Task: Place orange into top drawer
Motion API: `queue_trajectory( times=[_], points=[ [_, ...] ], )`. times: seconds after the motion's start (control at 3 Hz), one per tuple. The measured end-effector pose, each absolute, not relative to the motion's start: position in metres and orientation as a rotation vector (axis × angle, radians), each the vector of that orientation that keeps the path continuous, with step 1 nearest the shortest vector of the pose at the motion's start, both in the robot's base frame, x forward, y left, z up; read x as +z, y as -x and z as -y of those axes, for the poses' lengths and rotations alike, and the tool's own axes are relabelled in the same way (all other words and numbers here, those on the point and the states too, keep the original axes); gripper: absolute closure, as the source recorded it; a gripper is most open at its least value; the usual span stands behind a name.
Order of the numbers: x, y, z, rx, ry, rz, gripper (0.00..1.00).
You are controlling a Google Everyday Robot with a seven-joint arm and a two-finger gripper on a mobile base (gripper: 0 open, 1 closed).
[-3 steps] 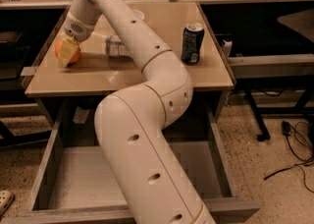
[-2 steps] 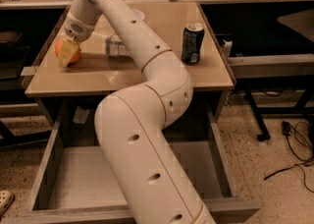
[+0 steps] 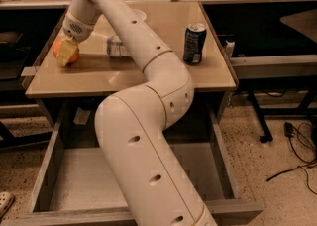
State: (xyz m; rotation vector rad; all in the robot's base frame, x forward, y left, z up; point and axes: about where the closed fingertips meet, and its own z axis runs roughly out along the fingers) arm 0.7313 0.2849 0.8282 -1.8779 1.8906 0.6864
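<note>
"Pincer (image 3: 66, 54) is down at the orange (image 3: 58, 50), at the bench's (image 3: 198, 76) left edge — whether it has clamped on, one cannot tell."
"Then the arm (image 3: 148, 121) should make sure of a firm hold, lift clear of the edge, and lower the fruit into the open top drawer (image 3: 74, 185) below."

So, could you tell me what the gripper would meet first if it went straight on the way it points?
Probably the orange: the gripper points down at it, seemingly against it, near the left edge of the tabletop, which lies just beneath. Depth is hard to judge.
</note>
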Motion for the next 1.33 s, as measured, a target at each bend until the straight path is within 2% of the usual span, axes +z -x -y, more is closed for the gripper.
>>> queue_trajectory(
  times=[0.67, 1.0, 1.33],
  points=[
    [0.851, -0.718, -0.28, 0.724, 1.857, -1.837, 1.0],
    [0.858, -0.677, -0.258, 0.754, 1.807, -1.842, 1.0],
    [0.83, -0.661, -0.262, 0.773, 1.858, -1.875, 1.0]
  ],
)
